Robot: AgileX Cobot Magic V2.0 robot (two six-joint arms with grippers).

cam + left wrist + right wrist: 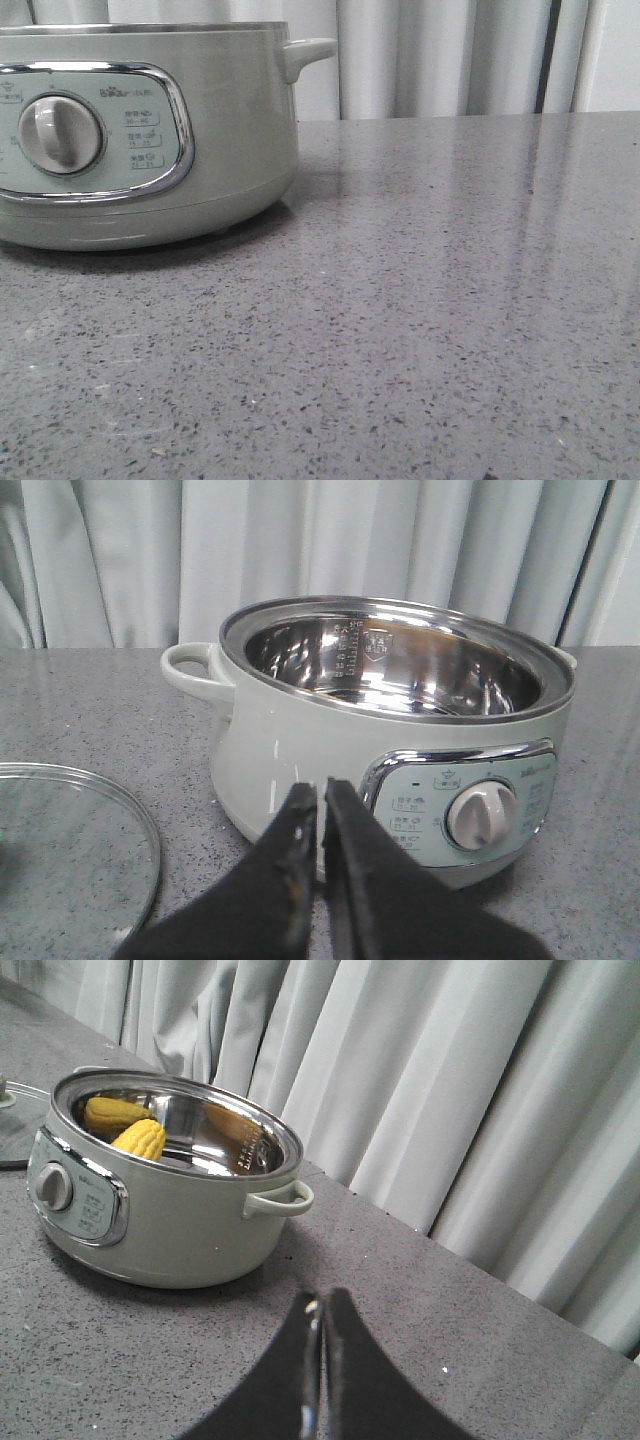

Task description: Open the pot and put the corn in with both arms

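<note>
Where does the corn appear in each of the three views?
Front view: not visible; the pot wall hides its inside.
Left wrist view: not visible inside the pot.
Right wrist view: the corn lies inside the open pot.
Shared landmark: the dial.

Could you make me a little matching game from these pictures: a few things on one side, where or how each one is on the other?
Things:
1. corn
2. glass lid
3. left claw
4. dial

Places or states:
A. flat on the counter beside the pot
B. on the pot's control panel
C. inside the pot
D. shut, holding nothing

Pairs: 1-C, 2-A, 3-D, 4-B
</note>
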